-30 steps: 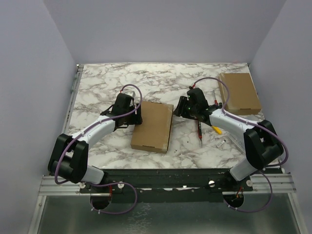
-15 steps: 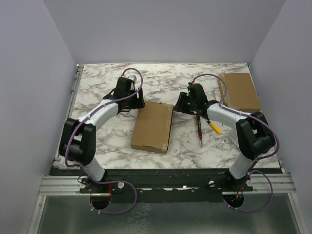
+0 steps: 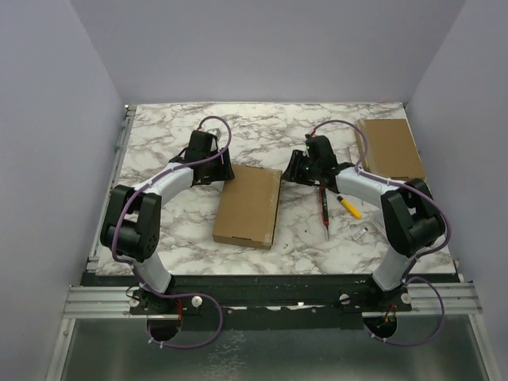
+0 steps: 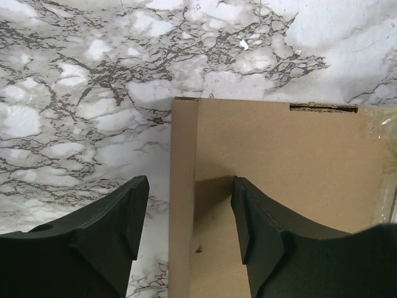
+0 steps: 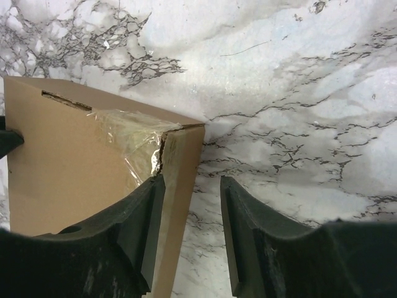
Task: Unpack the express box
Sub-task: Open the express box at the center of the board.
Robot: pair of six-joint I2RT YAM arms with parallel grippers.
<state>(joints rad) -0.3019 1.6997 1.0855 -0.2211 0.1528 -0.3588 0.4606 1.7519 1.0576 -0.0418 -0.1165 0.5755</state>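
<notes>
A flat brown cardboard express box lies mid-table. My left gripper is open at the box's far left corner; in the left wrist view its jaws straddle the box's left edge, one finger over the marble, one over the box top. My right gripper is open at the far right corner; in the right wrist view its jaws straddle the box's right side wall. Clear tape on that corner is torn along the flap seam. A slot shows on the box top.
A second flat cardboard box lies at the far right. A red-and-black pen-like tool, a yellow-handled cutter and a small metal piece lie right of the express box. The marble table ends at purple walls.
Both grippers moved a little farther from the bases, already near the box's far corners before. The left arm stretched out along the left side. The box has not moved.
</notes>
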